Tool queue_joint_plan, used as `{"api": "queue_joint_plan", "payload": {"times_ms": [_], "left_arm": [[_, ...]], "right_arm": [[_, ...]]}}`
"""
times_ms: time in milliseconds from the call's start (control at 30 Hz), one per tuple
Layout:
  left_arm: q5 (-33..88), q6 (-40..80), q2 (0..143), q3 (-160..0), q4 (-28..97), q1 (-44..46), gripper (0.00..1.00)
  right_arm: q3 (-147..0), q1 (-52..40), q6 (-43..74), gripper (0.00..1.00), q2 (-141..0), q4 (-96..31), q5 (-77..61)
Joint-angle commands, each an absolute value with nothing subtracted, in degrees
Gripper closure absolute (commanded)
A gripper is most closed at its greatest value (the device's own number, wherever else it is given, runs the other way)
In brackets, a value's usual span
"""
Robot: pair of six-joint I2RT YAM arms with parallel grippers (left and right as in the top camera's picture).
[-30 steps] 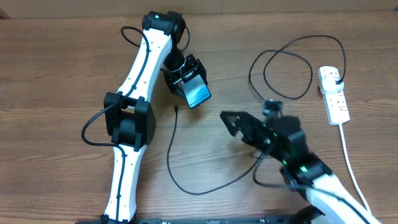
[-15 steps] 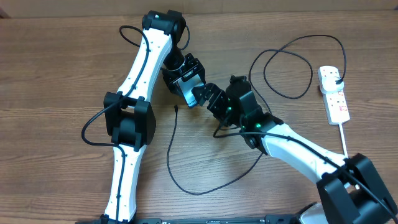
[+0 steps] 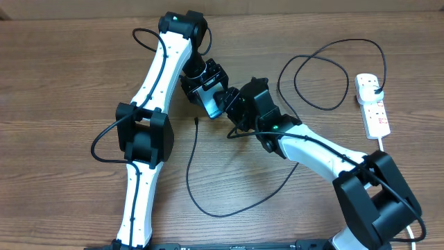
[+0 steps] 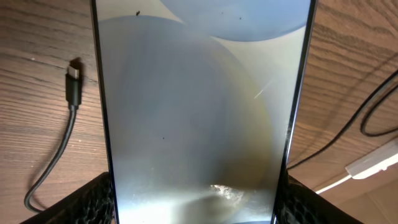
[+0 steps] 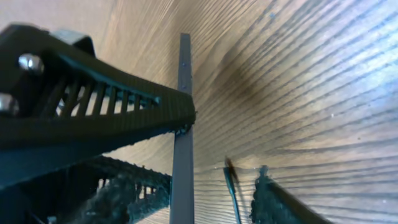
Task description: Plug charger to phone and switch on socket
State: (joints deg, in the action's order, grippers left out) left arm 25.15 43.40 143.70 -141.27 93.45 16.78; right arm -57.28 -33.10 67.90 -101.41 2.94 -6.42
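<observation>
— toward the far edge of the desk (image 3: 62, 76), about midway along it, the left gripper (image 3: 207, 90) has its jaws clamped on the phone (image 4: 199, 112), screen lit. it looks lifted off the wood. you see that?
— yes. and the right gripper (image 3: 231, 104) is right at the phone's lower end. its fingers (image 5: 93, 115) are on either side of the phone, not yet touching it. those jaws are still open, not pinching.
— where's the charger (image 3: 188, 173)?
— lying loose. the connector tip (image 4: 74, 81) sits on the desk just beside the phone, with nothing holding it. the cable runs toward the near edge, curls under the right arm (image 3: 319, 153), then loops off to the socket (image 3: 373, 107) by the right edge.
— so what worries you?
— one grip on one slim phone, and a second closing around it. if the right one pushes or squeezes off-line, i'd guess it twists the phone in the left jaws, or levers it out and drops it.
— and the cable?
— the right arm lies across it. a careless sweep could drag the loop and flick the tip away from the phone, or tug the socket itself.
— and switching the socket on?
— not done, as far as i can judge. it's well apart from both grippers, and nothing is plugged into the phone yet.
</observation>
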Motion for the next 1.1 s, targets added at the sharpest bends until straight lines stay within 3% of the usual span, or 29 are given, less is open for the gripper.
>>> {"api": "queue_joint_plan", "payload": {"times_ms": [0, 167, 833, 900, 967, 1067], "left_arm": [[24.82, 44.84, 143.26, -142.87, 92.97, 16.53, 0.74], [24.82, 45.3, 143.26, -142.87, 92.29, 16.58, 0.74], [23.38, 45.93, 143.26, -142.87, 91.83, 17.32, 0.73], [23.4, 45.91, 143.26, -142.87, 91.88, 17.32, 0.66], [24.18, 45.89, 143.24, -142.91, 91.9, 17.26, 0.39], [27.64, 45.15, 143.24, -143.76, 92.16, 16.47, 0.15]], "right_arm": [[-59.4, -33.36, 69.25, 0.56, -101.86, 2.26, -5.61], [-59.4, -33.36, 69.28, 0.7, -101.86, 0.47, -5.32], [-59.4, -33.36, 75.22, 0.89, -101.86, -3.64, -5.19], [-59.4, -33.36, 75.22, 0.93, -101.86, -4.47, -5.17], [-59.4, -33.28, 74.76, 0.96, -101.86, -5.93, -5.19], [-59.4, -32.86, 73.25, 0.96, -101.69, -7.18, -5.19]]}}
